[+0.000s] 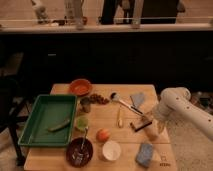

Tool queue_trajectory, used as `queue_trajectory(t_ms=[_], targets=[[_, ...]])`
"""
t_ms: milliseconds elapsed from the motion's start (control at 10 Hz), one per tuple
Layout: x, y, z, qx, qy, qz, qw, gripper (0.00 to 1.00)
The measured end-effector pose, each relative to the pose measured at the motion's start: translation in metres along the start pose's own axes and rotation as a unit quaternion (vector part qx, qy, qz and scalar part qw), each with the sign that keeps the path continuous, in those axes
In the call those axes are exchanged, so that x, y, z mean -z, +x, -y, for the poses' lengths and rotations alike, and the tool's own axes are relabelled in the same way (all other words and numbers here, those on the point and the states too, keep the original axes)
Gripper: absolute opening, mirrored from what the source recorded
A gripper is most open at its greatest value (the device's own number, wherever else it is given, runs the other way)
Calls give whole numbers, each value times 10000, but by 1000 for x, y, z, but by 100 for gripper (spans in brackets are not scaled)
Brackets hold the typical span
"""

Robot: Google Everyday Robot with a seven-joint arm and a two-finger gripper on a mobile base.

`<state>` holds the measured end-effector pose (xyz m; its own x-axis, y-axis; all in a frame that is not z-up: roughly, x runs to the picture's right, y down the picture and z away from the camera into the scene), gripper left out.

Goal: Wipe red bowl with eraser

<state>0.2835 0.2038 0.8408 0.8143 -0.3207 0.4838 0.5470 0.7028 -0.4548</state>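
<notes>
The red bowl [80, 86] sits at the far left of the wooden table [60, 162], behind the green tray. The eraser [138, 125], a small oblong with a dark base, lies at the table's right side, just below the folded cloth. My gripper [148, 126] hangs from the white arm [180, 106] that comes in from the right. It is down at the eraser's right end and touches or covers it. The gripper is far from the red bowl.
A green tray [35, 131] holding a long green item fills the left. The dark bowl with a spoon [79, 150], a white bowl [111, 150] and a blue-grey sponge [145, 154] line the front. An orange fruit [103, 135], green cup [81, 123], ladle [120, 100] and grey-blue cloth [137, 99] lie mid-table.
</notes>
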Motion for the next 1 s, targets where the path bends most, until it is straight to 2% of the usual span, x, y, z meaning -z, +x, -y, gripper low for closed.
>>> queue_trajectory(t_ms=[300,900,1000], targets=[[-4,9,3,-212,-153,-110,9996,80],[-15,10,19,-557,-402,-269,9973,80],[-17,9,19,-619,-422,-288,9968,73]])
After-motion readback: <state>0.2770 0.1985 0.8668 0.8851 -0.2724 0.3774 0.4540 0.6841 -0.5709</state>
